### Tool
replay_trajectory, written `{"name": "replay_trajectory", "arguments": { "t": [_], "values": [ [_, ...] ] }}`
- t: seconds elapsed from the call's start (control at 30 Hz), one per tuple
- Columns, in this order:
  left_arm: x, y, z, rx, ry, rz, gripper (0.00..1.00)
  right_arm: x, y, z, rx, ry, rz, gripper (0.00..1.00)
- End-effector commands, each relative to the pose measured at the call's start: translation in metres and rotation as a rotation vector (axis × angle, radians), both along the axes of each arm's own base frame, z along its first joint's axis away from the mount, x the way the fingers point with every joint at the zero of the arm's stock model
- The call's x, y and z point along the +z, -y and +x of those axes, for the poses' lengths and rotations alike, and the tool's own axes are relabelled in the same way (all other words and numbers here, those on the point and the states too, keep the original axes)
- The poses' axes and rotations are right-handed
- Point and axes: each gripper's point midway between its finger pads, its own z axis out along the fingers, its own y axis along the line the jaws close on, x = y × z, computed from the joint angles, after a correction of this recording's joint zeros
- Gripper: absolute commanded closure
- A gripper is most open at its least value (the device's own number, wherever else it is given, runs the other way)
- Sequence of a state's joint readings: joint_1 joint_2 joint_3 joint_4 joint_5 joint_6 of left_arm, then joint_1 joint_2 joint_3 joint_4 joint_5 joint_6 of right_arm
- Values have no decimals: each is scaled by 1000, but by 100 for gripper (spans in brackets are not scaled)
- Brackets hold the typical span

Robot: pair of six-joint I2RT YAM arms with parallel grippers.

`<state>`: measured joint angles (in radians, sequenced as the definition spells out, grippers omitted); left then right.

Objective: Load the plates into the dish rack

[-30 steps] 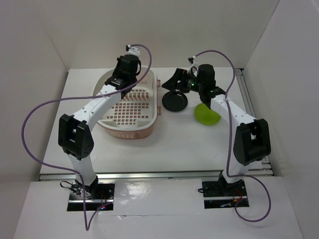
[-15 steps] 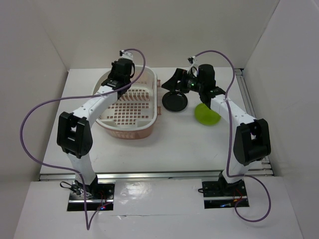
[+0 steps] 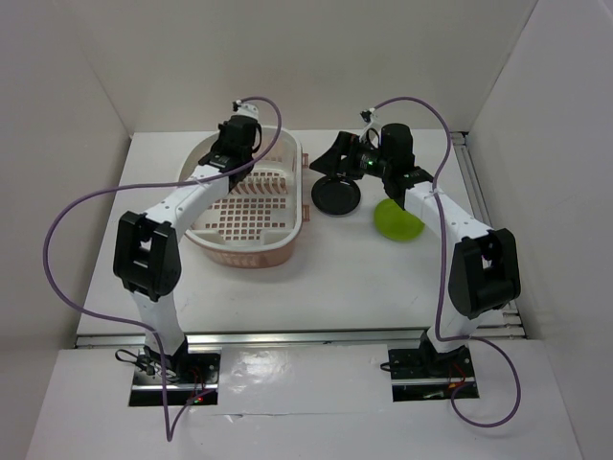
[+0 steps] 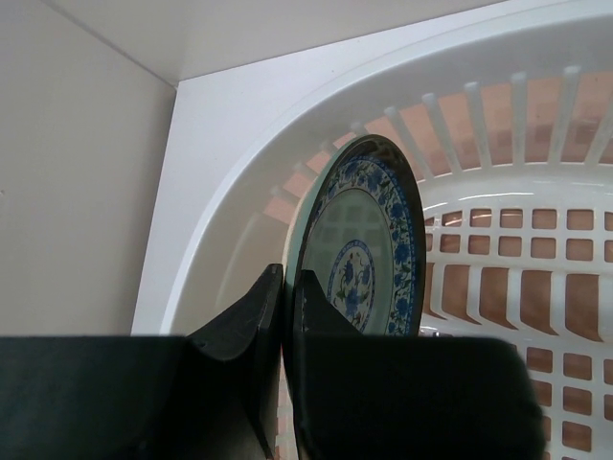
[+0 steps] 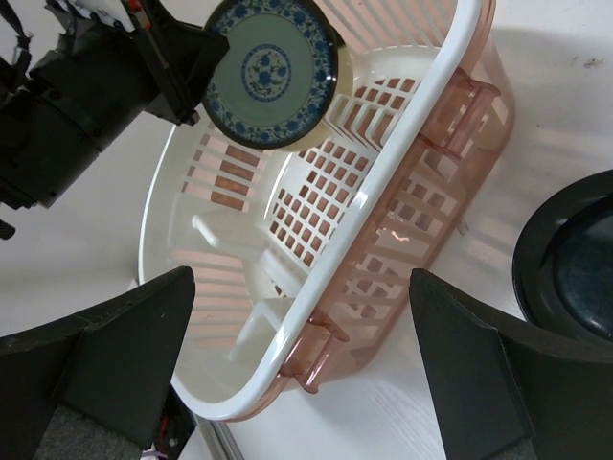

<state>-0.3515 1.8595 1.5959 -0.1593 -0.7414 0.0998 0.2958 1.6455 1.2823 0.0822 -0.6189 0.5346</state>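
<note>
My left gripper [image 4: 290, 287] is clamped on the rim of the blue plate [image 4: 369, 249], holding it on edge over the far end of the rack [image 4: 316, 86]. I cannot tell whether it touches the rack. My right gripper [image 5: 302, 287] hangs wide apart and empty, near the black plate [image 3: 337, 195], which lies just right of the rack. The green plate [image 3: 397, 220] lies to the right of the black one. I judge this step to be racking the blue plate. Next I need to lower it upright between the prongs [image 3: 271, 178], then let go.
</note>
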Motion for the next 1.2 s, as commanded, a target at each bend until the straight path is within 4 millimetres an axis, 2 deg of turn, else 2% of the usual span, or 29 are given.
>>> {"name": "replay_trajectory", "arguments": {
  "t": [0.0,0.13,0.27,0.37,0.53,0.6,0.7,0.87,1.03,1.1,1.13,1.17],
  "values": [
    [-1,5,8,5,30,-24,100,18,-6,-3,25,52,27,0],
    [3,4,9,14,40,-22,100,21,-6,-3,25,53,27,0],
    [-1,4,10,14,32,-19,100,21,-6,-3,25,53,27,0],
    [-12,5,12,14,12,-11,100,17,-6,-1,25,45,24,0],
    [-16,5,13,14,3,-8,100,22,-9,1,32,53,37,0],
    [-17,6,13,19,8,-18,100,18,-9,3,32,44,34,0],
    [-27,6,13,19,-20,-8,100,19,-9,3,32,53,37,0],
    [-25,9,17,16,-15,-29,100,18,-11,4,39,46,44,0],
    [-36,14,20,9,-45,-44,100,14,-12,4,48,37,44,0],
    [-31,15,22,12,-31,-56,98,16,-13,4,47,38,52,0],
    [-38,15,21,13,-50,-49,97,16,-13,4,47,38,52,0],
    [-35,15,22,12,-42,-52,95,16,-13,4,47,38,52,0]
  ]
}}
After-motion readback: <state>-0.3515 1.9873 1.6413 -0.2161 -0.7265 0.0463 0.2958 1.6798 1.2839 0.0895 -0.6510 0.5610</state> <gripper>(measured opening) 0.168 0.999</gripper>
